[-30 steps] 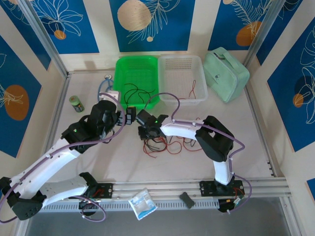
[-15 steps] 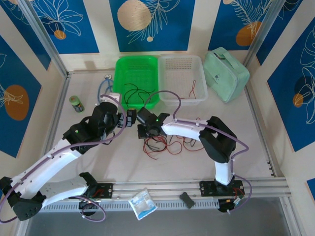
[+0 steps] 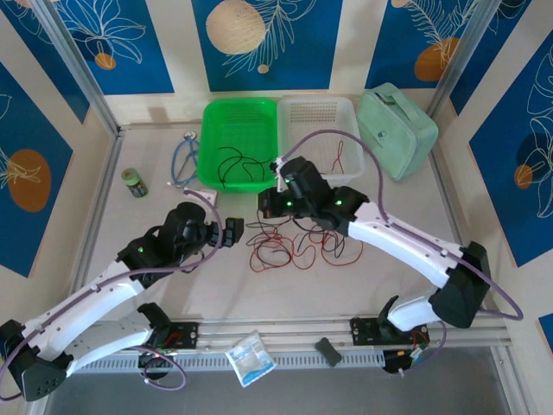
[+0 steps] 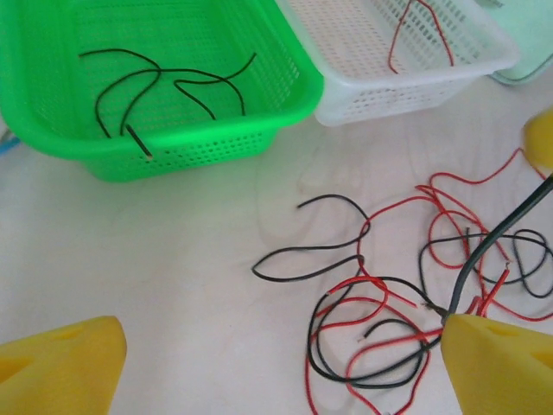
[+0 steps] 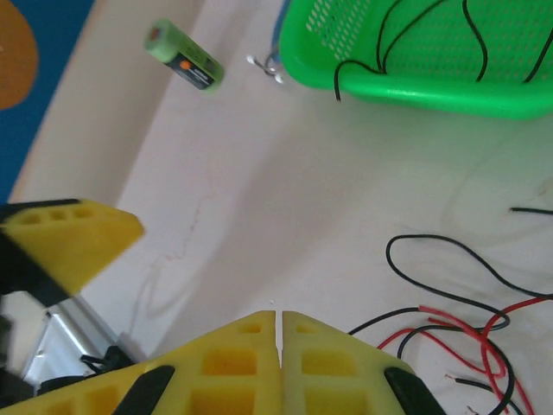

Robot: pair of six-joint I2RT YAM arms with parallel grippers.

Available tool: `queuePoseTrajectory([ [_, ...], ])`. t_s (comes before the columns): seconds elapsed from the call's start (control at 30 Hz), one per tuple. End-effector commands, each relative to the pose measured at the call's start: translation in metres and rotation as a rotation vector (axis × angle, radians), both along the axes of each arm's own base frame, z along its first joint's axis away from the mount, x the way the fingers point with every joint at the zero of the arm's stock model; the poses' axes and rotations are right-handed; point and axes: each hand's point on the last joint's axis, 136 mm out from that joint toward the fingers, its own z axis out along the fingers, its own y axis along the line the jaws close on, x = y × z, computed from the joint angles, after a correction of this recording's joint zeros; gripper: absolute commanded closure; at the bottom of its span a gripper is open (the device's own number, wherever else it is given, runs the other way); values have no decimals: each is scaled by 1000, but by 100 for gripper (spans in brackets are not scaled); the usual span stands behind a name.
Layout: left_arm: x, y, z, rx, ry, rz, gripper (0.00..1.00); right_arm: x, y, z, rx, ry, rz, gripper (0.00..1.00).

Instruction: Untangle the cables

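Observation:
A tangle of red and black cables (image 3: 294,246) lies on the table in front of the baskets, also seen in the left wrist view (image 4: 389,320) and the right wrist view (image 5: 458,324). My left gripper (image 3: 229,232) hangs open just left of the tangle (image 4: 281,363). My right gripper (image 3: 266,204) is shut (image 5: 278,316) above the tangle's far left. A taut black cable (image 4: 501,233) rises from the tangle to it. Black cables (image 3: 233,164) lie in the green basket (image 3: 212,121). A red cable (image 3: 340,156) lies in the white basket (image 3: 298,108).
A blue stethoscope (image 3: 181,160) and a green battery (image 3: 134,181) lie left of the green basket. A mint case (image 3: 397,130) stands at the back right. A plastic packet (image 3: 251,356) and a dark block (image 3: 328,350) rest on the front rail.
The right arm has swung out to the right, and its gripper has shut and risen toward the baskets, drawing a black cable up. The left gripper has pulled back toward me.

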Motion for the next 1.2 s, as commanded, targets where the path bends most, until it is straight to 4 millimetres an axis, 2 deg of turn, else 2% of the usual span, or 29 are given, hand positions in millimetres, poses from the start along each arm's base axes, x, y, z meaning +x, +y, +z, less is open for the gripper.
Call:
queuePoseTrajectory([
  [0.0, -4, -17, 11, -97, -44, -81, 10, -15, -7, 19, 63, -13, 81, 100],
  [0.17, -10, -35, -9, -131, -11, -164, 16, -24, -23, 48, 160, -21, 100, 100],
  [0.43, -15, -75, -33, -167, 37, -314, 18, -30, -35, 68, 226, -9, 84, 100],
  [0.6, -19, -98, -31, -157, 10, -406, 18, -30, -39, 71, 229, -9, 70, 100],
  [0.7, -30, -109, -28, -157, -2, -480, 18, -29, -42, 69, 223, -6, 55, 100],
  [1.0, -55, -114, -36, -135, 37, -575, 18, -22, -49, 65, 216, 2, 25, 100],
  [1.17, -59, -124, -37, -139, 42, -602, 17, -21, -50, 67, 223, 1, 22, 100],
])
